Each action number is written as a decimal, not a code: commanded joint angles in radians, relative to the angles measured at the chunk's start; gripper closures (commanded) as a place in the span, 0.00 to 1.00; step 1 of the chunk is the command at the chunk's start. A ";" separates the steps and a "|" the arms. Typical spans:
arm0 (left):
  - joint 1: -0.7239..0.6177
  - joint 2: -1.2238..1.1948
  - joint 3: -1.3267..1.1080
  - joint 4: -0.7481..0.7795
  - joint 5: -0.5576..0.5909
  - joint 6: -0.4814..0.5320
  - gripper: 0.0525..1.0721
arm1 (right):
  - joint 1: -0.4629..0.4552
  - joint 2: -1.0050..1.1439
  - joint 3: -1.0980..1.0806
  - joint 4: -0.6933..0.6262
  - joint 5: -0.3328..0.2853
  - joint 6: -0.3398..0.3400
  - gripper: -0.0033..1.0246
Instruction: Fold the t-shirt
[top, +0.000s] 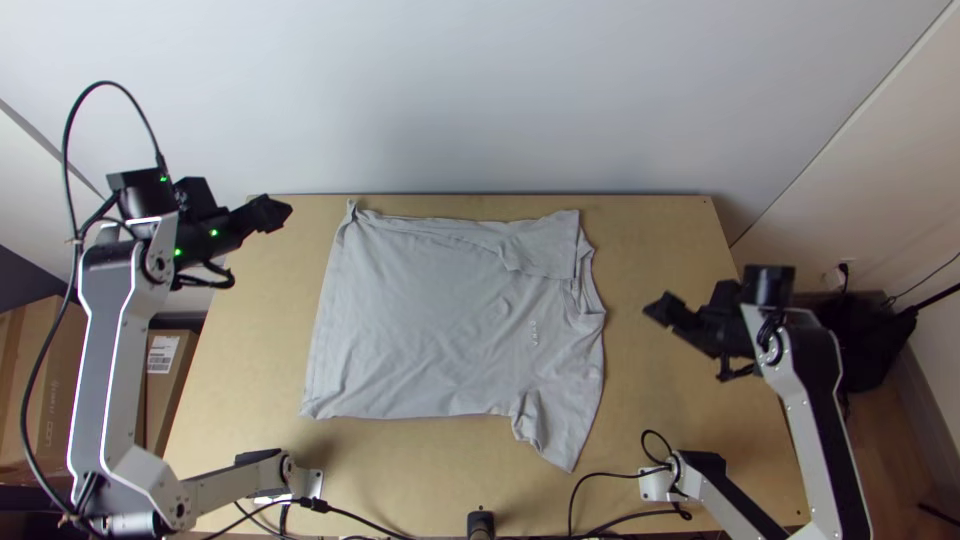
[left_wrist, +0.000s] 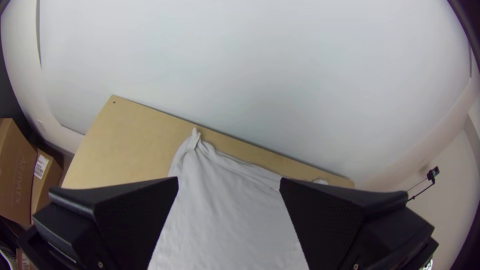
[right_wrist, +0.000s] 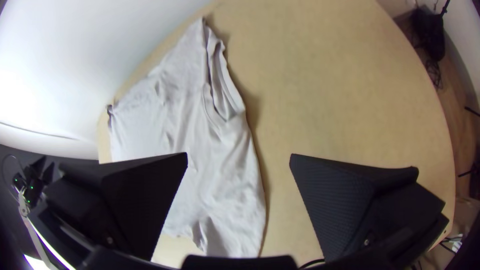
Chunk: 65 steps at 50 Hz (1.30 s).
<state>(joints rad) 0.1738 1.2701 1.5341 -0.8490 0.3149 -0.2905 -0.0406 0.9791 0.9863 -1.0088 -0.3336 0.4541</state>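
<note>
One side's done imo: the t-shirt (top: 430, 330) lies between the left gripper (left_wrist: 229, 184) and right gripper (right_wrist: 239, 159), both sets of jaws wide and empty, far edge folded in, near sleeve side and final folds left.

Print (top: 534, 333) on t-shirt (top: 420, 320) too small to read.

The shirt (top: 430, 320) is light grey, with a few little pale marks (top: 534, 332). The worktop (top: 660, 235) is tan and the wall (top: 480, 100) is white. The left fingers (top: 268, 213) and right fingers (top: 668, 311) are black. The boxes (top: 45, 375) are brown, and one has a white sticker (top: 162, 353).
</note>
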 joint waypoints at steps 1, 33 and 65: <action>0.024 -0.080 -0.048 -0.035 0.010 0.019 0.04 | 0.071 -0.046 -0.110 -0.027 -0.004 -0.029 0.17; 0.033 -0.248 -0.186 -0.062 0.009 0.025 0.04 | 0.439 0.104 -0.347 -0.129 0.022 0.015 0.33; 0.067 -0.265 -0.209 -0.071 0.006 0.062 0.04 | 0.654 0.366 -0.359 0.107 0.008 0.040 0.55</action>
<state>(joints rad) 0.2310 1.0214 1.3499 -0.9043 0.3145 -0.2527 0.5747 1.3121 0.6609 -0.9714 -0.3229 0.4686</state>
